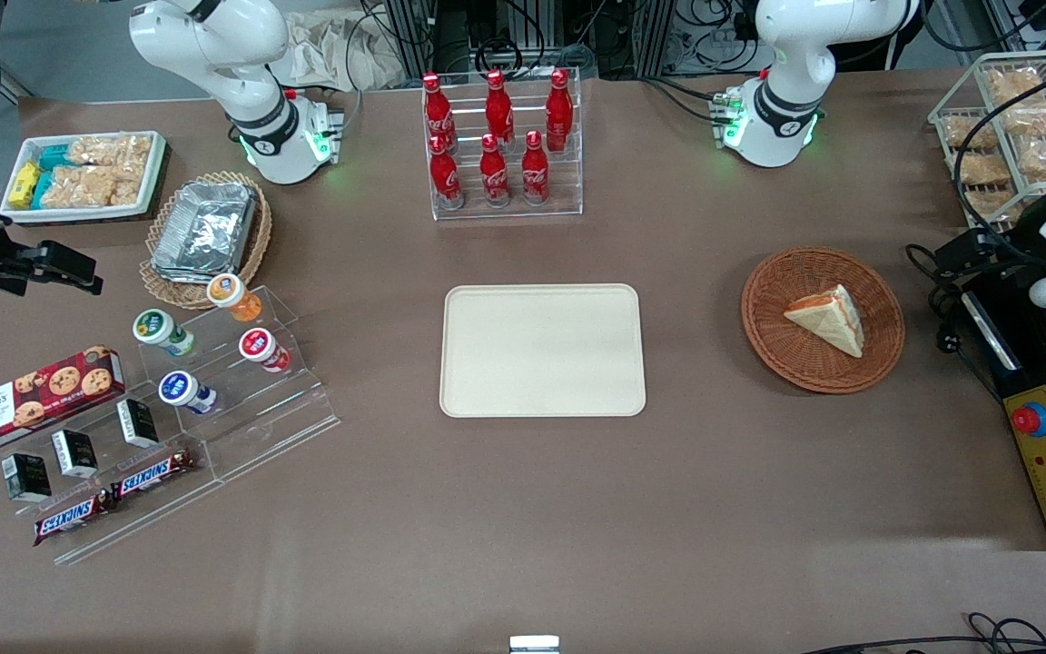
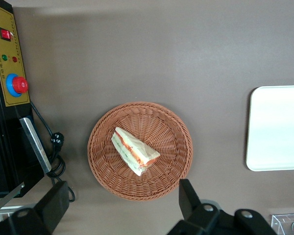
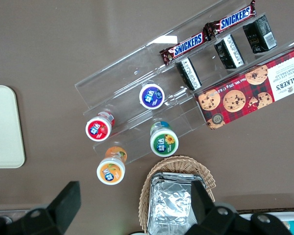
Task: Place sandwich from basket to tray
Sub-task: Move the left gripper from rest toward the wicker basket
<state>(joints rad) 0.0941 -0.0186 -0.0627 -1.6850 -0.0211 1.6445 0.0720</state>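
While the left arm's pincer hangs high above the brown bench, its two black fingers stand wide apart, holding nothing and touching nothing. Below it sits the round reddish-brown woven wicker basket, toward the working arm's end of the bench. Inside that basket lies the small triangular sandwich of pale bread, its red-orange and green filling showing along the cut edge. Well apart from the basket, toward the parked arm's end, the flat cream-beige rectangular plastic tray rests on the bench, nothing on it.
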